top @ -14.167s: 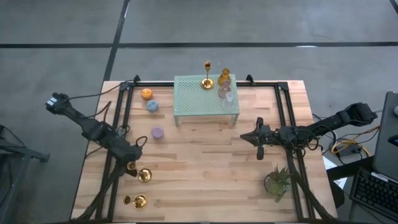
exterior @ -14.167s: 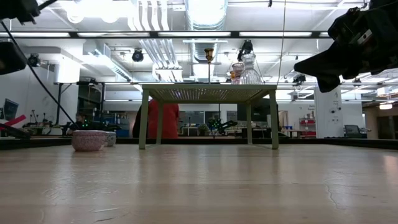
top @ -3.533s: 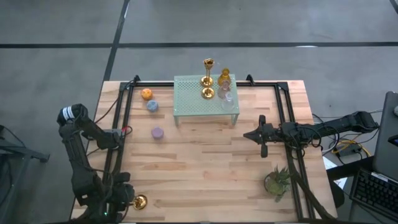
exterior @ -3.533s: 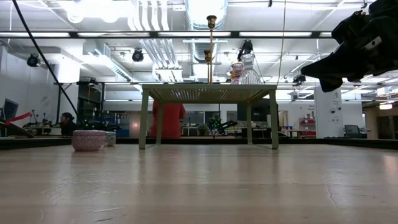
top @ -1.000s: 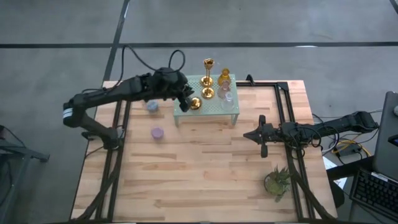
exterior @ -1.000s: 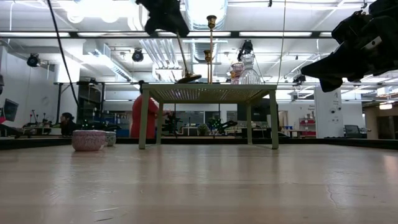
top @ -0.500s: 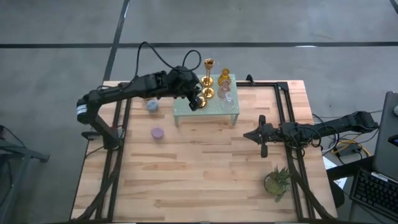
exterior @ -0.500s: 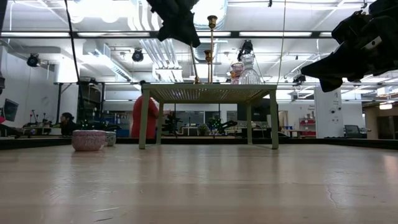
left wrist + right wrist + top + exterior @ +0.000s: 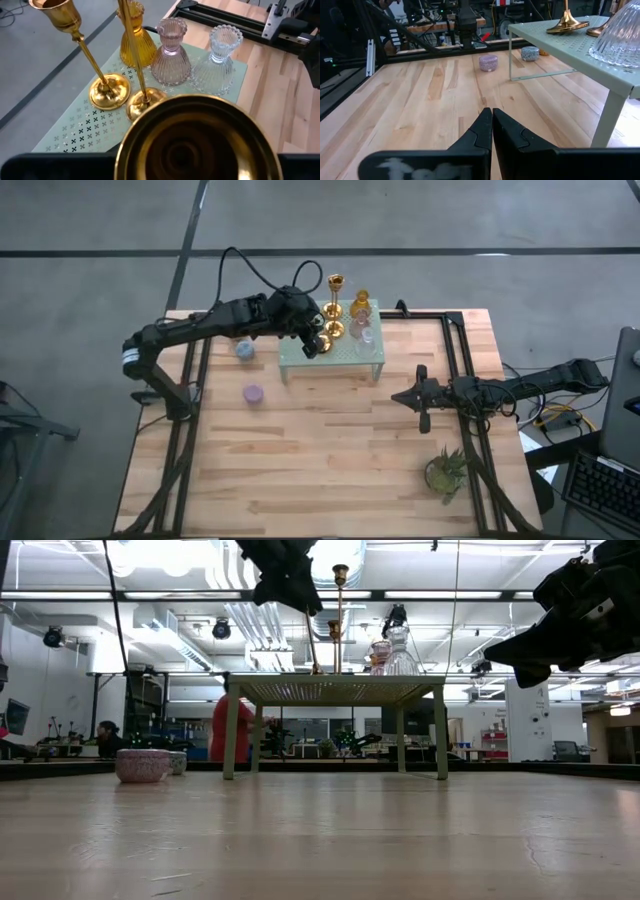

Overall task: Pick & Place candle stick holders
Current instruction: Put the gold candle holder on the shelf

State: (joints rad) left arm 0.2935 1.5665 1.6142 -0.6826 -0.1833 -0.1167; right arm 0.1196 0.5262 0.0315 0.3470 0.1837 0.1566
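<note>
left tool (image 9: 314, 343) carried gold holder (image 9: 195, 137) onto rack (image 9: 345, 350)

Two gold stemmed holders (image 9: 107, 90) stood upright on the pale green mesh rack (image 9: 345, 355), their round bases just beside each other. An amber ribbed holder (image 9: 136, 40), a pink ribbed holder (image 9: 171, 57) and a clear ribbed holder (image 9: 217, 62) stood in a row next to them on the rack. A third gold holder (image 9: 197, 137) was over the rack's left part, held by the left tool (image 9: 312, 340). A purple cup (image 9: 254, 393) and a blue cup (image 9: 244, 350) sat on the tabletop (image 9: 330, 450).
</note>
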